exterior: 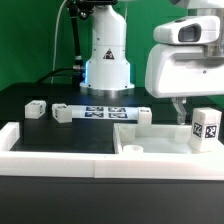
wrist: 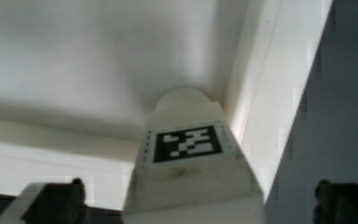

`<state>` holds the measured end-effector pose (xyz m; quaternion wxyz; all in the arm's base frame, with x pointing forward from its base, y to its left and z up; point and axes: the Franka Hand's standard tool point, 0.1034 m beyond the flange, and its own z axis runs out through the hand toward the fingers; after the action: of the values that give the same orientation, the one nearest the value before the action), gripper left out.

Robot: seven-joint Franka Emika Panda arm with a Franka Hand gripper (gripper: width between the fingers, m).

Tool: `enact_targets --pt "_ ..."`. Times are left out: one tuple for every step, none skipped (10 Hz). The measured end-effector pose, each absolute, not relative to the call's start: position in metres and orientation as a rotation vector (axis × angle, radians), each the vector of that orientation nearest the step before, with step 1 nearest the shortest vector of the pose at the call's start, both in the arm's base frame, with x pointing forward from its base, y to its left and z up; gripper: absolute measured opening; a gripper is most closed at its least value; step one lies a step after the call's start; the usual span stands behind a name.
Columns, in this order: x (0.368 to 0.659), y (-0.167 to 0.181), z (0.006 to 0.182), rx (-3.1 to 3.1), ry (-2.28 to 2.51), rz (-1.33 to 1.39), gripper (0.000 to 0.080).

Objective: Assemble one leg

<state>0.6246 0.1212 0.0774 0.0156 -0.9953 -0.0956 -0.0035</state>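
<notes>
Jaws of the gripper [wrist: 197, 203] are standing wide open, flanking the leg [wrist: 190, 160] without touching. The leg is standing upright at the white panel's [exterior: 150, 143] edge.

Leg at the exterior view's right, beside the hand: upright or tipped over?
Upright. In the exterior view the leg stands on end on the white panel, its long side vertical and its tag facing the camera.
</notes>
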Motion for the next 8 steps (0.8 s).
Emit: enact_targets --pt "0.6245 0.1212 0.0771 -3.096 -0.295 -0.010 0.0519" --pt "0.6245 0.1211 0.0770 -3.096 -0.295 -0.010 0.0519" --pt "0.6244 0.1210 0.0767 -3.097 -0.295 -0.009 0.0380" --pt "0.6244 0.1209 0.0766 -3.097 -0.281 -0.009 0.0289" --pt "0.6244 0.1208 0.0766 -3.099 -0.260 -0.009 0.0289" --pt "0.6244 0.1208 0.0766 -3.099 -0.259 -0.009 0.0289" --pt "0.6245 0.1210 0.0766 -3.103 -0.185 -0.009 0.0289" --pt "0.6248 0.1209 0.0764 -3.104 0.074 -0.010 0.0289"
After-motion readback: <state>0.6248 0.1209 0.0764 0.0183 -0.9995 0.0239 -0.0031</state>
